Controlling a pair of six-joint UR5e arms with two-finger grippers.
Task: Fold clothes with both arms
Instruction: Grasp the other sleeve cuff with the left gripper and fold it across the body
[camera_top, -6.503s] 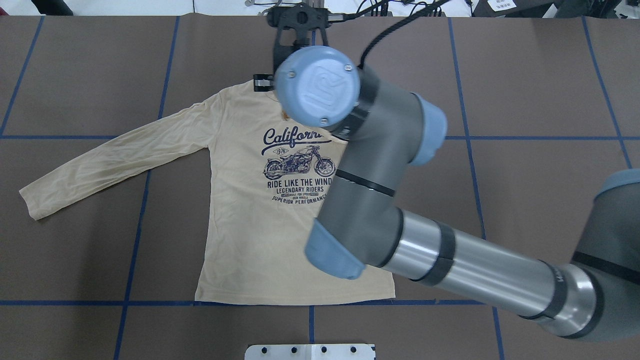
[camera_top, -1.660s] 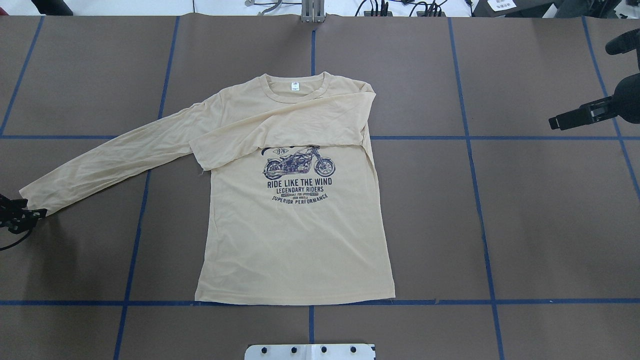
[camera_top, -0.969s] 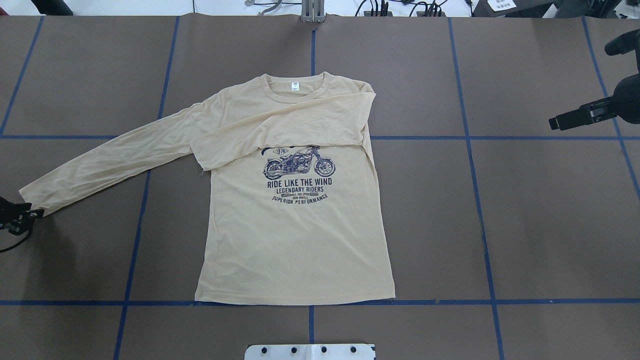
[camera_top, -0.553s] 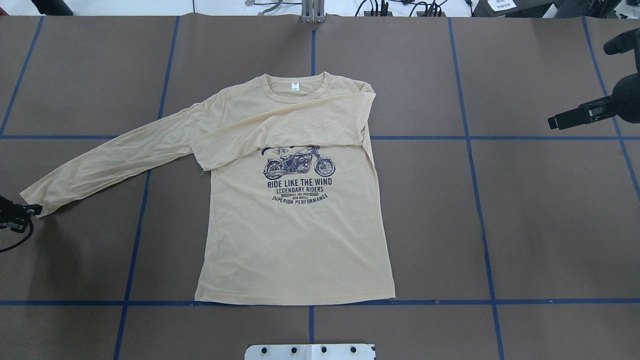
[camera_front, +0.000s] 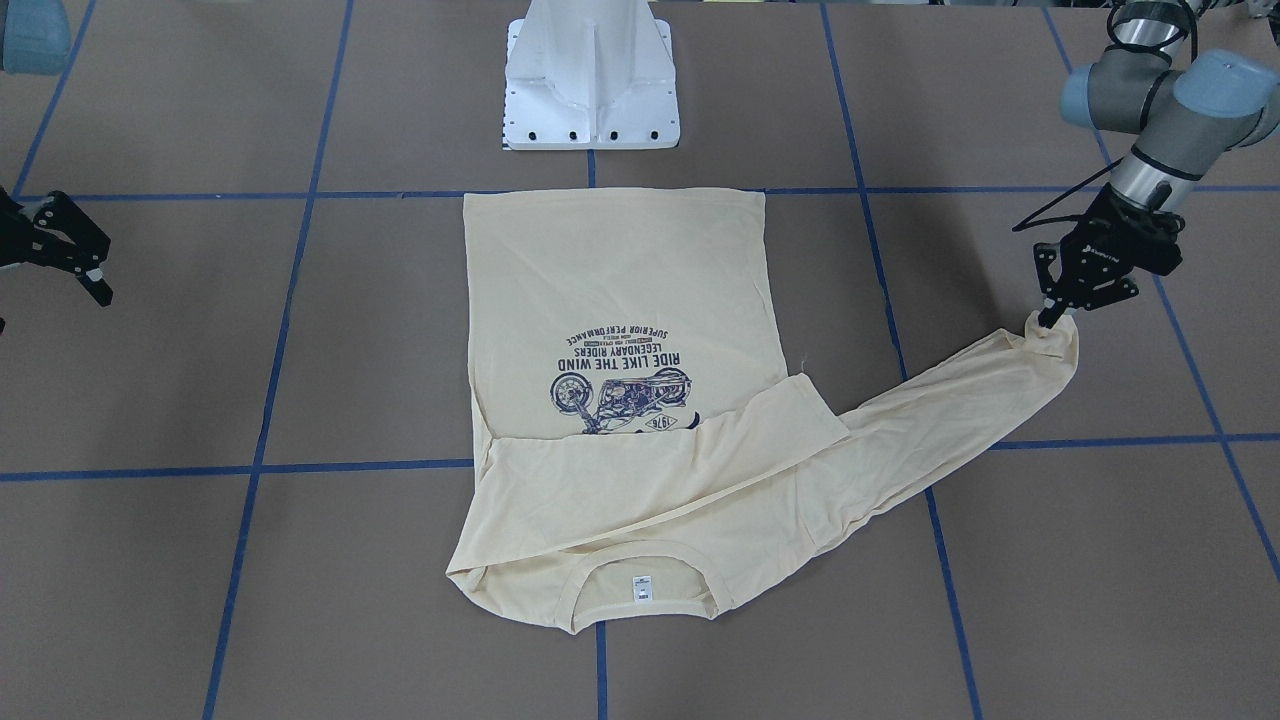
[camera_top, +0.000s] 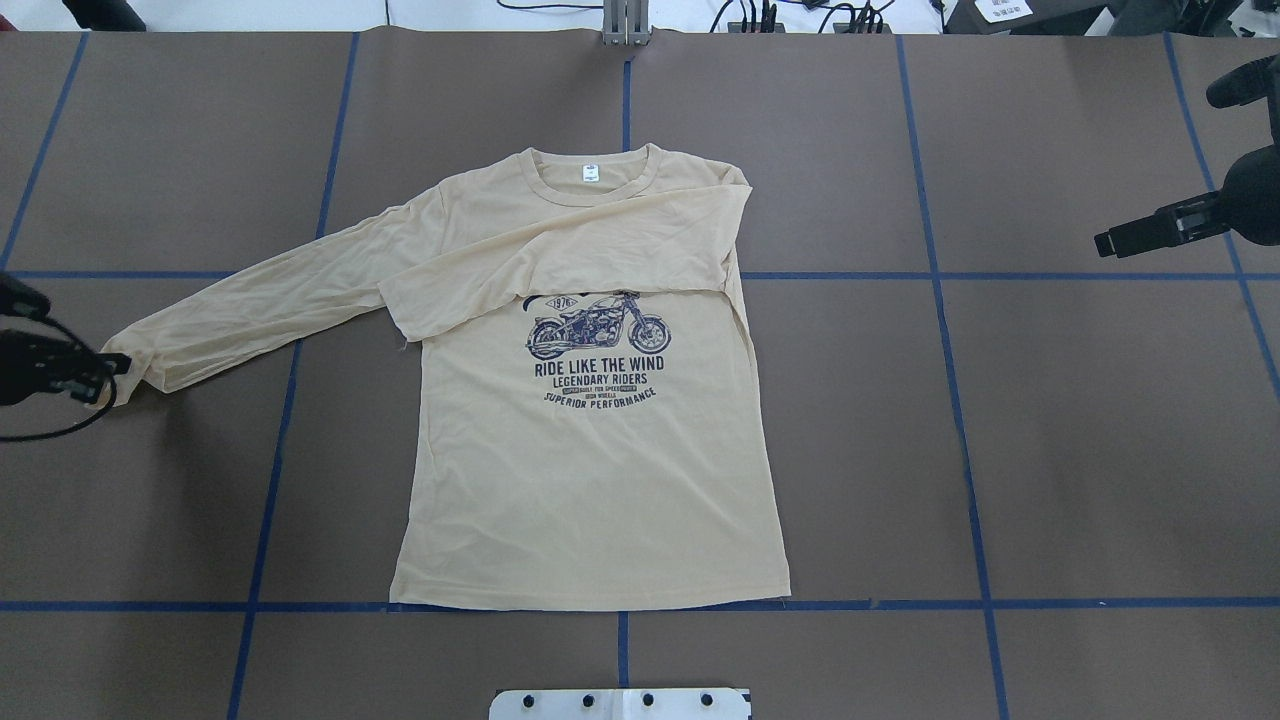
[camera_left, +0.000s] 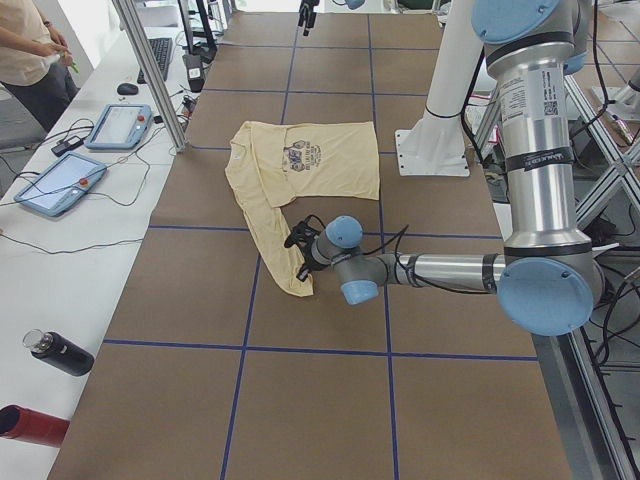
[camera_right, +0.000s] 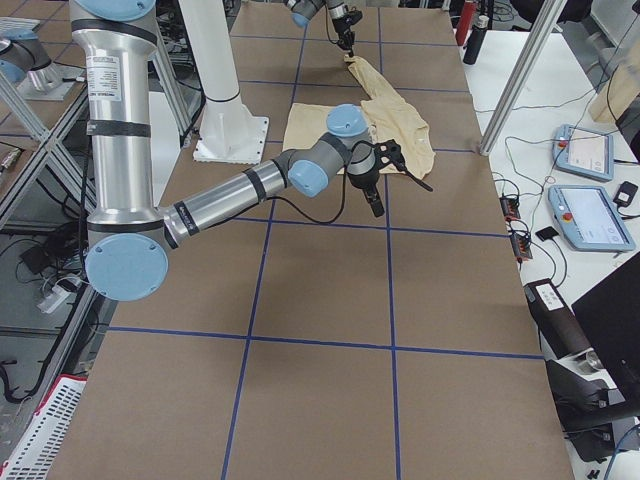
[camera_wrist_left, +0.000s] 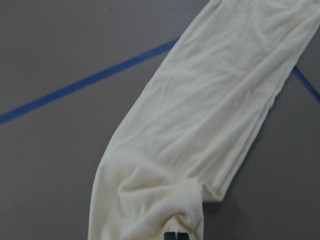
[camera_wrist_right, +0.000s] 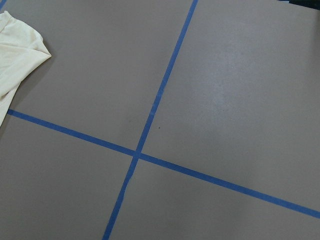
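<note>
i note the long-sleeved t-shirt (camera_top: 590, 480) lying flat mid-table (camera_top: 1000, 450), one sleeve folded across its chest. my left gripper (camera_front: 1046, 318) is clamped on the other sleeve's bunched cuff (camera_front: 1052, 345). my right gripper (camera_front: 85, 262) hangs spread and empty, well apart.

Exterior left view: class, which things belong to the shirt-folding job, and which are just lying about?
Job in hand: T-shirt; left gripper, pinching its cuff; right gripper.

Lying about: control tablets; black bottle; red bottle; keyboard; mouse.

A brown table (camera_top: 1100, 450) gridded with blue tape (camera_top: 1000, 275) adjoins a white bench (camera_left: 60, 300) holding tablets (camera_left: 60, 185) and a bottle (camera_left: 58, 353).
</note>
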